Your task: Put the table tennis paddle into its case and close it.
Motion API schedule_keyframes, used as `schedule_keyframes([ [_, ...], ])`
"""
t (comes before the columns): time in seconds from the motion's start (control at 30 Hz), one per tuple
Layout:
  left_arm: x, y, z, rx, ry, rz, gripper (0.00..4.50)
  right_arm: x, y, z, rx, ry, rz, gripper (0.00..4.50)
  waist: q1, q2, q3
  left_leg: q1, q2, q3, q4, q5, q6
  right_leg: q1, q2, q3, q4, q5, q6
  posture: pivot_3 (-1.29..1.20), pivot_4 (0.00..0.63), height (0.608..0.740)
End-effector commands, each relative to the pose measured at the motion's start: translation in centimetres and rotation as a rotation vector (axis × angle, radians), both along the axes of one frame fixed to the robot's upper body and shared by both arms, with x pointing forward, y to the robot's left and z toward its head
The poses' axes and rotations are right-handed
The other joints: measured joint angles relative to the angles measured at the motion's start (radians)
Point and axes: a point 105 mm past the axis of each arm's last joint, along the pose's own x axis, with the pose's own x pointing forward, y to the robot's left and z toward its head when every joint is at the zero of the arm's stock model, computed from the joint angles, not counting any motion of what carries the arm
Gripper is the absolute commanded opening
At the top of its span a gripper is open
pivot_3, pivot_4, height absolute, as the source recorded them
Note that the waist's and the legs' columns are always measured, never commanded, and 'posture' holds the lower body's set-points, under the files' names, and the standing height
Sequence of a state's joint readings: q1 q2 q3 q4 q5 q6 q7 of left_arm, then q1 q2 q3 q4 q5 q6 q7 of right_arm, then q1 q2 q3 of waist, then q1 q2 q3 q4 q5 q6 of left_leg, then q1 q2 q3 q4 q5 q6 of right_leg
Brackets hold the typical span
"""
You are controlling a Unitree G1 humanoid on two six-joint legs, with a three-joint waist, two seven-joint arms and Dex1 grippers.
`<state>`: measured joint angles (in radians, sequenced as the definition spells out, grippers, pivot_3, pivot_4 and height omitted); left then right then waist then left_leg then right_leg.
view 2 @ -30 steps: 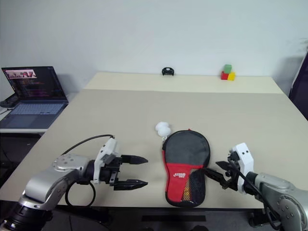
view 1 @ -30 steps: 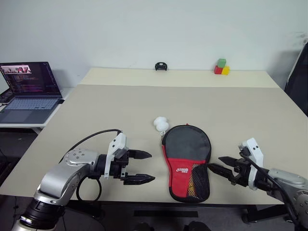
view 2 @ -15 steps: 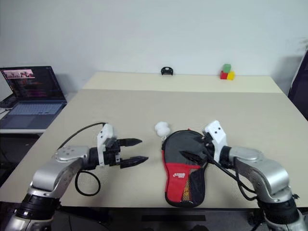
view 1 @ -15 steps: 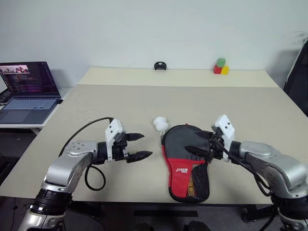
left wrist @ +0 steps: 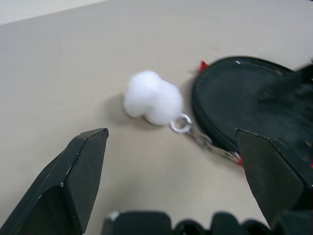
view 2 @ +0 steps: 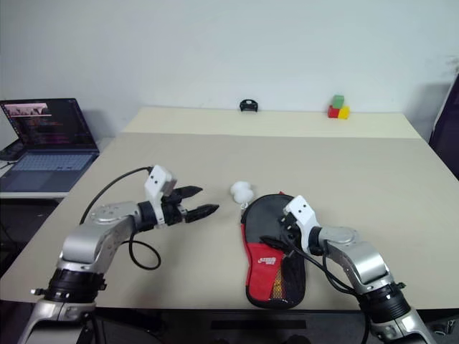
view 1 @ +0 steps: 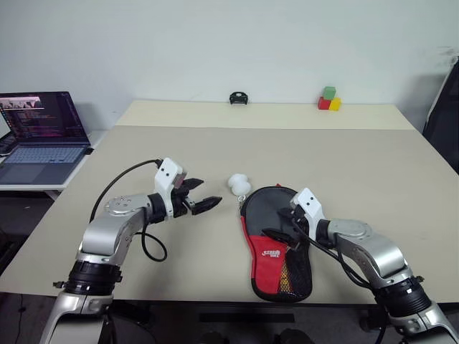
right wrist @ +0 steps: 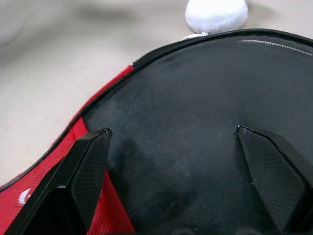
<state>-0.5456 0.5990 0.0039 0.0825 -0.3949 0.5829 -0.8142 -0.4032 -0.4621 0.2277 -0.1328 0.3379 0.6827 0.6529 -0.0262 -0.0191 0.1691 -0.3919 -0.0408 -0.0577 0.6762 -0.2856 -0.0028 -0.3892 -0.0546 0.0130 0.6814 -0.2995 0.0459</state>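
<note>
Right now the case lies flat near the front edge of the table, its round black end away from the robot and its red panel and mesh pocket toward it. A white ball rests on the table just beyond the case's round end, joined to it by a small metal ring and clip. The right gripper hangs over the black part of the case with its fingers spread wide, gripping nothing. The left gripper is to the left of the case, pointing toward the ball, its fingers also apart and empty. Whether the paddle sits inside the case cannot be told. Left of the case, off the table, a laptop stands open.
</note>
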Motion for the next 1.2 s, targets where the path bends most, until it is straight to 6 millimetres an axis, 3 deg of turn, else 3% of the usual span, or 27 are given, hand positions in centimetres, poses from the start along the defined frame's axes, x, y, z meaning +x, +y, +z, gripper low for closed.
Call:
schedule_keyframes([
  [0.03, 1.0, -0.7, 1.0, 0.001, -0.026, -0.006, 4.5, -0.1, 0.2, -0.1, 0.017, -0.002, 0.0, 4.47, 0.0, 0.0, 0.0, 0.0, 0.0, 0.0, 0.0, 0.0, 0.0, 0.0, 0.0, 0.0, 0.0, 0.0, 0.0, 0.0, 0.15, 0.74],
  [0.23, 3.8, -2.2, 1.5, 0.023, -0.04, 0.001, 4.5, -0.4, 0.9, -0.4, 0.037, 0.007, -0.006, 4.47, 0.0, 0.0, 0.0, 0.0, 0.0, 0.0, 0.0, 0.0, 0.0, 0.0, 0.0, 0.0, 0.0, 0.0, 0.0, 0.0, 0.15, 0.74],
  [0.53, 7.4, -5.4, -0.1, 0.036, 0.034, -0.004, 4.5, -0.6, 1.7, -0.7, 0.052, 0.014, -0.008, 4.47, -0.003, -0.001, 0.0, 0.0, -0.001, 0.0, 0.001, 0.0, -0.001, 0.0, 0.0, 0.0, 0.0, 0.0, 0.0, 0.0, 0.15, 0.74],
  [0.93, 7.8, -7.9, -3.0, 0.085, 0.122, -0.051, 4.5, -0.5, 2.0, -0.8, 0.068, 0.0, -0.035, 4.47, -0.005, -0.001, 0.0, -0.001, -0.001, 0.0, 0.001, 0.0, 0.0, 0.0, 0.001, -0.001, 0.001, 0.0, 0.0, 0.0, 0.15, 0.74],
  [1.03, 7.6, -8.2, -3.3, 0.075, 0.128, -0.061, 3.92, -0.3, 1.7, -0.7, 0.058, -0.018, -0.055, 4.5, -0.004, -0.001, 0.0, -0.001, -0.001, 0.0, 0.001, 0.0, 0.0, -0.001, 0.001, -0.001, 0.001, 0.0, 0.0, 0.0, 0.15, 0.74],
  [1.2, 7.6, -7.9, -3.7, 0.067, 0.136, -0.053, 2.14, 0.1, 0.7, -0.5, 0.029, -0.052, -0.092, 4.5, -0.004, -0.001, 0.0, -0.001, -0.002, 0.0, 0.001, 0.0, 0.0, 0.0, 0.0, -0.001, 0.001, 0.0, 0.0, 0.0, 0.15, 0.74],
])
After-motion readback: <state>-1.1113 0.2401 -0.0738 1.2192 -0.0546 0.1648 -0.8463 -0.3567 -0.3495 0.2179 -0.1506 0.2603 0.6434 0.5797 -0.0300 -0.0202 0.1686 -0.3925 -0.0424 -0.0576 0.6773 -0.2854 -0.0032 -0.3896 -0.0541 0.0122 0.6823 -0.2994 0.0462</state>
